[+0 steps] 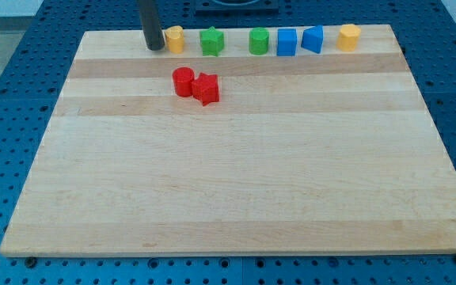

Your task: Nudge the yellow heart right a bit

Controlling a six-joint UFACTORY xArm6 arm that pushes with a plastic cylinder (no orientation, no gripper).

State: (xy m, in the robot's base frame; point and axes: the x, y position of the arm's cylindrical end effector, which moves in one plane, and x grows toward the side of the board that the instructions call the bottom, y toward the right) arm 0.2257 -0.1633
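Two blocks (183,81) each of yellow, green, blue, red; my jawless tip (154,47) sits beside the yellow heart (176,39)

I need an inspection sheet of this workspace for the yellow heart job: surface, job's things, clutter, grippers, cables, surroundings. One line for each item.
Surface: wooden board, flat, mostly bare; the blocks sit near the view's top.
Job's things: yellow heart at the view's top left of the row; my tip is right beside it on the view's left, touching or almost.
Clutter: green star, green cylinder, blue cube, blue wedge-like block, yellow block in the same row; red cylinder and red star-like block touching, lower.
Grippers: none; rod only.
Cables: nothing seen.
Surroundings: blue perforated base around the board.
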